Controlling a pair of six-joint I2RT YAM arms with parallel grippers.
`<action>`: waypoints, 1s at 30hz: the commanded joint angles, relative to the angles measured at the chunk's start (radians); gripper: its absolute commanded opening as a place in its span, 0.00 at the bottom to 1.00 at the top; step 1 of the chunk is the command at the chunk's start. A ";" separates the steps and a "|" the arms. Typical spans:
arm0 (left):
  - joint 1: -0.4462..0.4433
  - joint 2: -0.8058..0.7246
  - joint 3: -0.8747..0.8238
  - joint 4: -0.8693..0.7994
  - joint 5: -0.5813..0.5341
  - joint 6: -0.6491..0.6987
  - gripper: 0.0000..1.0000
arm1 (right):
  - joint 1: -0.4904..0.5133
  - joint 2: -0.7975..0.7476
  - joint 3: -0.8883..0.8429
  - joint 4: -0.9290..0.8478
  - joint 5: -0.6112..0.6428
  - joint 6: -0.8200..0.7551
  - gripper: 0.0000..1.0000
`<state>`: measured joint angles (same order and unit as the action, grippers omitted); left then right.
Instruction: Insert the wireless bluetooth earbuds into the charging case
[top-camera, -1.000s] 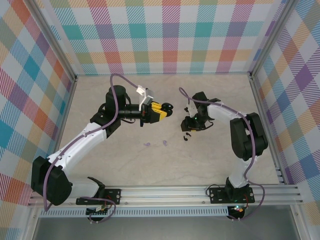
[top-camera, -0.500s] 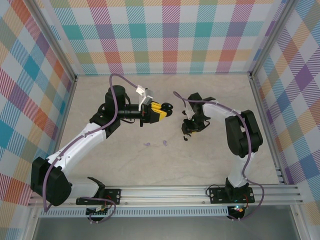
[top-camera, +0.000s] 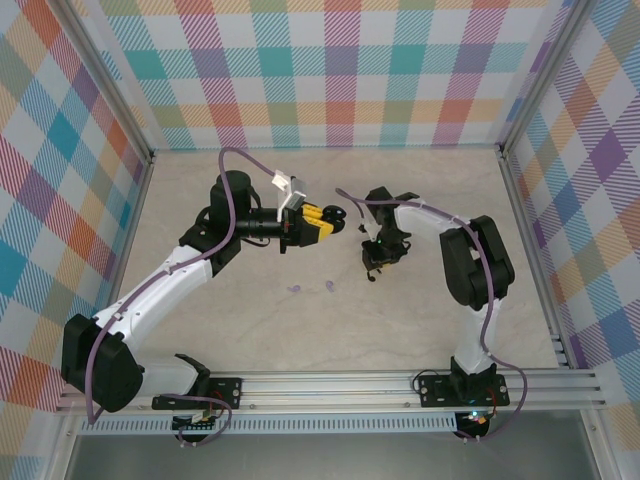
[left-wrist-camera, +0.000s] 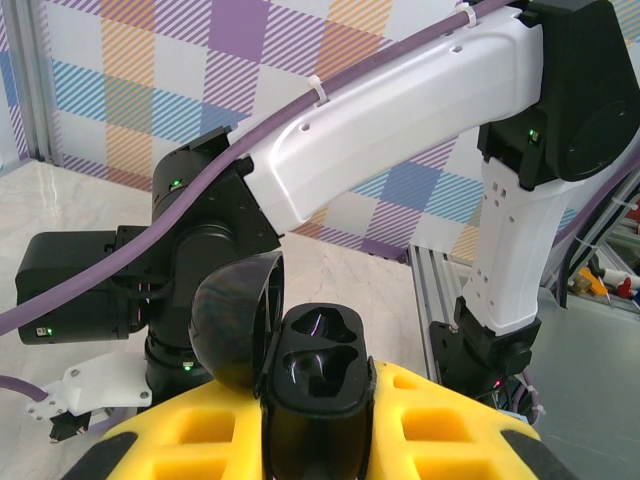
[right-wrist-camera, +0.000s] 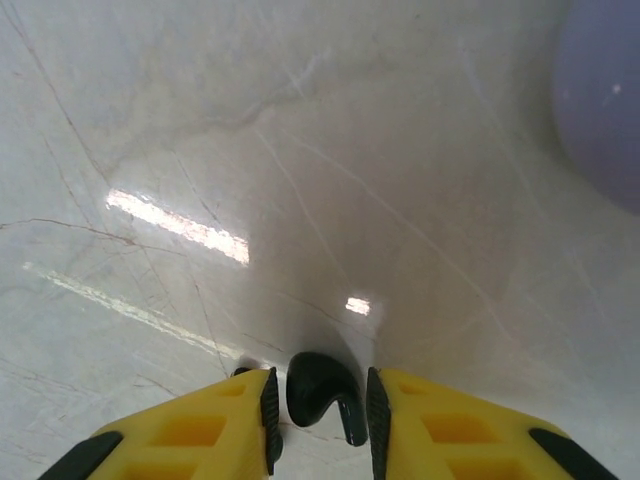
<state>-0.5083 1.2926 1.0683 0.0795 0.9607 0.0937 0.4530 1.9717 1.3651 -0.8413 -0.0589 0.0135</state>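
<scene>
My left gripper (top-camera: 322, 222) is shut on the black charging case (left-wrist-camera: 318, 375) and holds it above the table. The case's lid (left-wrist-camera: 232, 325) is swung open to the left and both wells are bare. My right gripper (right-wrist-camera: 320, 420) points down at the table, left of centre-right in the top view (top-camera: 377, 262). A black earbud (right-wrist-camera: 318, 388) lies on the table between its yellow fingers (right-wrist-camera: 200, 430). The jaws are open only a little wider than the bud, with a thin gap at the left pad. Two pale lilac earbuds (top-camera: 296, 289) (top-camera: 330, 287) lie on the table nearer the arm bases.
A round pale lilac case (right-wrist-camera: 608, 100) sits on the table ahead and to the right of my right gripper. The right arm (left-wrist-camera: 400, 110) reaches across in front of the left wrist camera. Checked walls (top-camera: 340, 70) enclose the table.
My right gripper has shifted slightly left and its jaws have narrowed around the black earbud. The left arm and the open case have stayed still.
</scene>
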 joint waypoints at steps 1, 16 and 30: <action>0.002 -0.009 0.016 0.008 0.031 -0.005 0.10 | 0.008 0.024 0.024 -0.048 0.049 -0.014 0.31; 0.002 -0.002 0.022 0.016 0.040 -0.018 0.10 | 0.031 0.068 0.052 -0.070 0.109 0.001 0.28; 0.002 -0.006 0.022 0.012 0.037 -0.020 0.10 | 0.015 0.051 0.048 -0.046 0.127 0.111 0.20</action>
<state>-0.5083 1.2930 1.0683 0.0803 0.9787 0.0753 0.4774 2.0117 1.4048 -0.8860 0.0608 0.0750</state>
